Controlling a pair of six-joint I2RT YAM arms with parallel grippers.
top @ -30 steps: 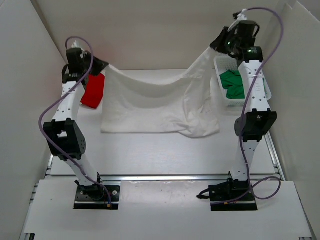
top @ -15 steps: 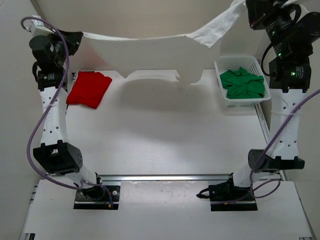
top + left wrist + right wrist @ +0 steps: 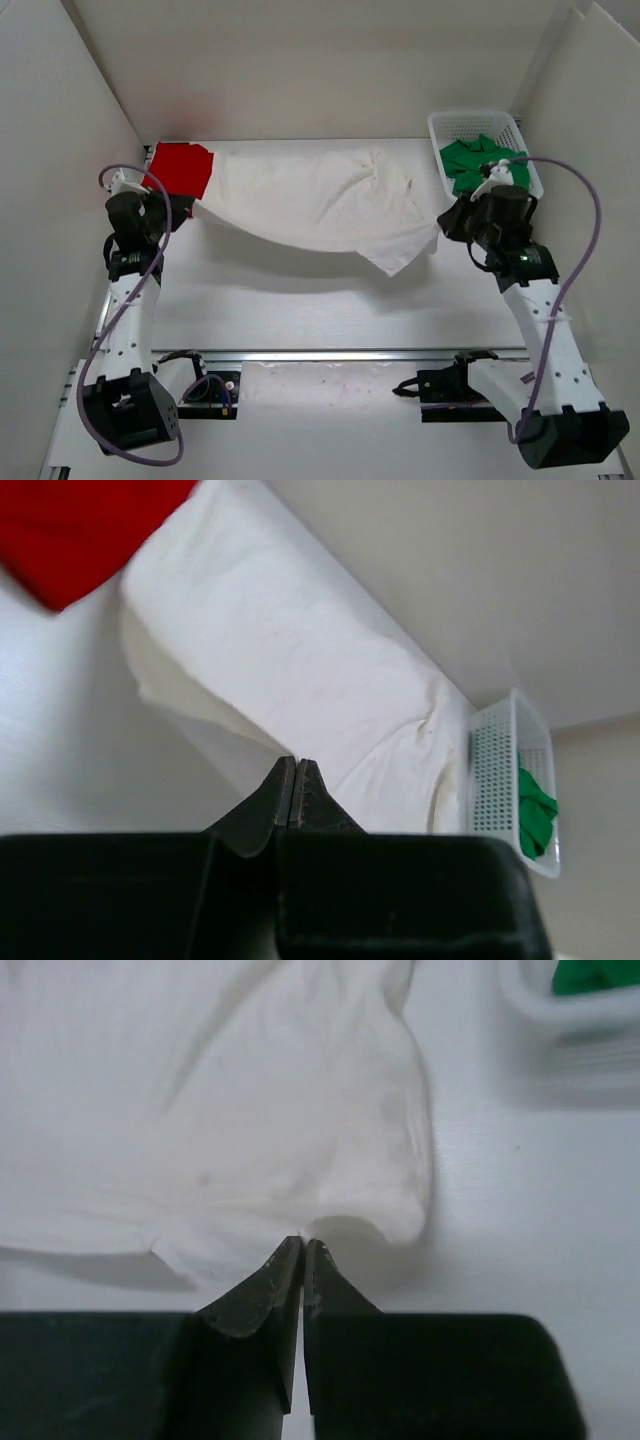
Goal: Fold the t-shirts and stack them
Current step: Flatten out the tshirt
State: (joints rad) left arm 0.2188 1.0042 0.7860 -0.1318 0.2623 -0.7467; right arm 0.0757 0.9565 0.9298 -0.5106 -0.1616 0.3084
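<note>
The white t-shirt lies spread across the back of the table, with its near edge lifted and sagging between the two grippers. My left gripper is shut on its left corner, jaws pressed together with white cloth running off their tip. My right gripper is shut on its right corner, and the cloth meets the closed tips. The red t-shirt lies folded at the back left, partly under the white one. The green t-shirt sits crumpled in the basket.
A white plastic mesh basket stands at the back right, close behind my right arm; it also shows in the left wrist view as the basket. White walls close in the table at the left, back and right.
Both arms came down from high at the back and drew toward the near side. The white t-shirt, stretched in the air before, now rests mostly on the table.
</note>
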